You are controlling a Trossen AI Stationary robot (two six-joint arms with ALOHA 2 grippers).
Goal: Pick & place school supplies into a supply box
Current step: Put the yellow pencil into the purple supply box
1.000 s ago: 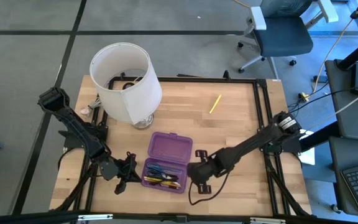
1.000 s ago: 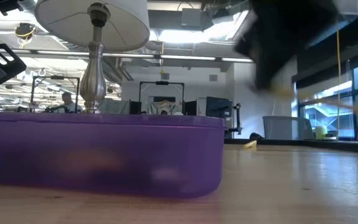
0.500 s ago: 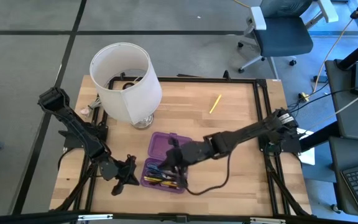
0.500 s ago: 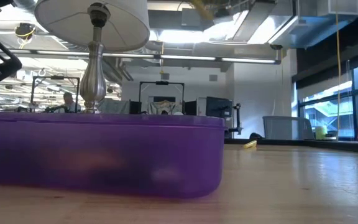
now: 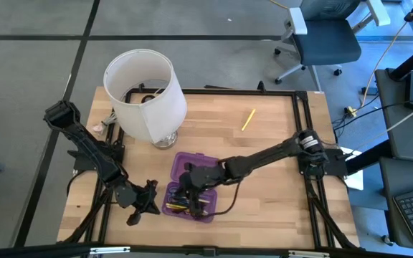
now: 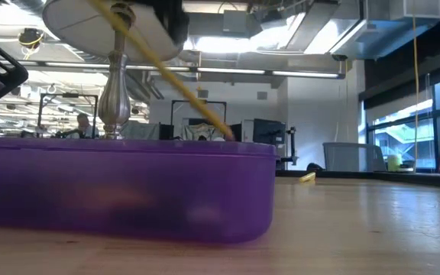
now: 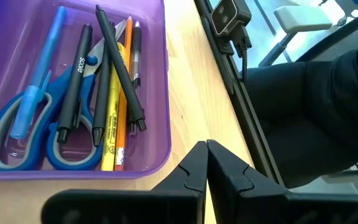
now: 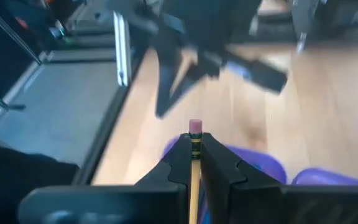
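The purple supply box [image 5: 196, 168] lies open near the table's near edge, filling the low view's left [image 6: 128, 187]. In its tray [image 7: 159, 124] lie blue-handled scissors [image 7: 17, 140], dark pens [image 7: 76, 81] and yellow pencils [image 7: 109, 140]. My right gripper [image 5: 192, 188] hovers over the tray, shut on a yellow pencil [image 6: 159, 69]. My left gripper [image 5: 142, 206] waits just left of the box, shut and holding nothing [image 7: 206, 154]. Another yellow pencil [image 5: 248, 119] lies flat on the far right of the table. My right gripper [image 8: 194, 149] pinches the yellow pencil between its two fingers, which lie along the pencil. The pink eraser end [image 8: 195, 128] sticks out just past the fingertips. The pencil is lifted and slants downward, its lower end [image 6: 221, 134] at the box's rim.
A lamp with a big white shade [image 5: 145, 89] and a silver stem [image 6: 114, 92] stands at the far left, behind the box. Bare wood stretches right of the box [image 5: 271, 193]. A black frame rail [image 5: 303, 129] edges the table; an office chair stands beyond the far edge.
My right gripper has moved from the right of the box toward the table's left, carrying the pencil, and now hangs over the tray. The pencil now shows in the low view, slanting down to the box's rim. The left arm has barely stirred.
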